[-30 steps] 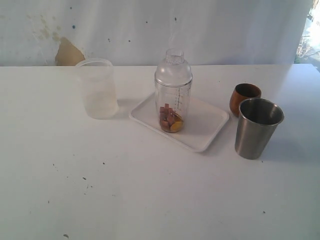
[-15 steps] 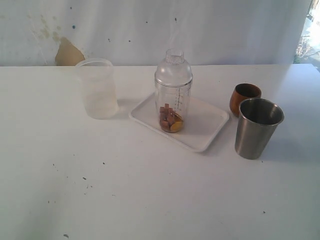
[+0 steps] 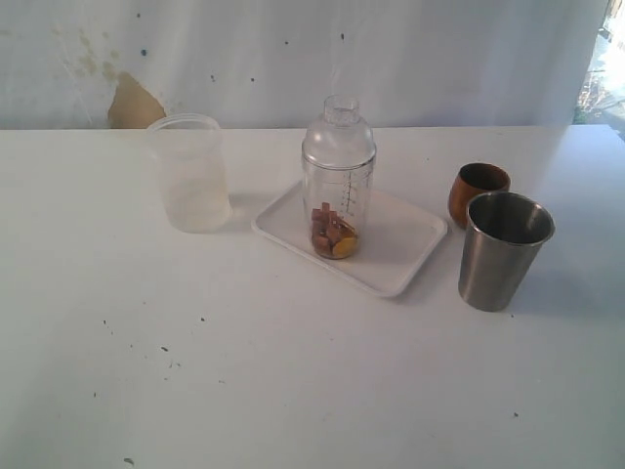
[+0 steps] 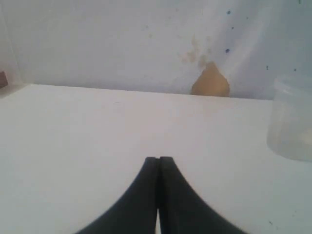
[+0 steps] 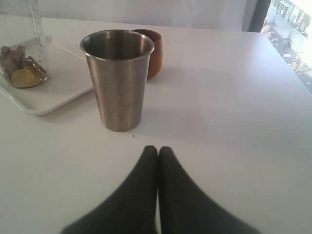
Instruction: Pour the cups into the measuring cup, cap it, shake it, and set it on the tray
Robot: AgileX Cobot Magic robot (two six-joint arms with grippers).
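Observation:
The measuring cup [image 3: 338, 210] stands upright on the white tray [image 3: 400, 254], with brown and yellow pieces [image 3: 334, 234] at its bottom and the clear dome cap [image 3: 339, 137] on top. The wooden cup [image 3: 478, 191] and the steel tumbler [image 3: 502, 250] stand on the table right of the tray. Neither arm shows in the exterior view. My right gripper [image 5: 157, 148] is shut and empty, hovering over bare table a little short of the tumbler [image 5: 119, 78]; the wooden cup [image 5: 150, 51] is behind it. My left gripper [image 4: 158, 159] is shut and empty over the table.
A frosted plastic cup [image 3: 190, 173] stands left of the tray; it shows at the edge of the left wrist view as the frosted cup [image 4: 291, 122]. A white wall with a brown patch [image 3: 132, 104] runs behind the table. The table's right edge [image 5: 292, 68] lies beyond the cups.

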